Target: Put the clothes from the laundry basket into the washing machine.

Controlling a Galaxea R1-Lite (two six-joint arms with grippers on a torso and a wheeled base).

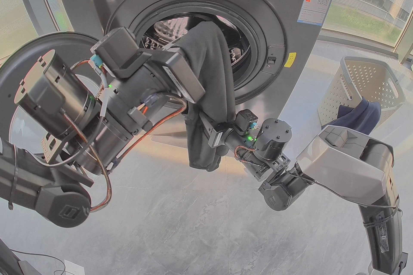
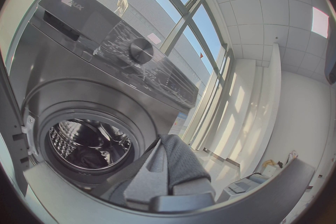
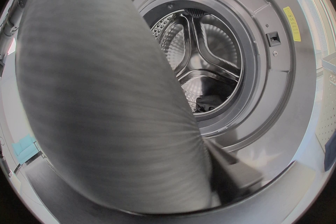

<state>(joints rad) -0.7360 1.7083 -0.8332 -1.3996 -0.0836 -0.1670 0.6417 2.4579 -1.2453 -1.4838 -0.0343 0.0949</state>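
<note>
The washing machine point(image 1: 275, 9) stands with its door open, and its drum point(image 3: 206, 56) is directly behind the dark grey garment point(image 1: 211, 74). The laundry basket point(image 1: 374, 82) stands apart on the robot's right. We see the garment hang across the drum mouth, long axis vertical. The left jaws, closed on its top end, are nearer the mouth. The right jaws are closing on its lower part.

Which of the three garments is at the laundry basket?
The navy blue garment, draped over the laundry basket's rim. The grey garment hangs at the washing machine's opening; a dark garment lies in the drum.
</note>
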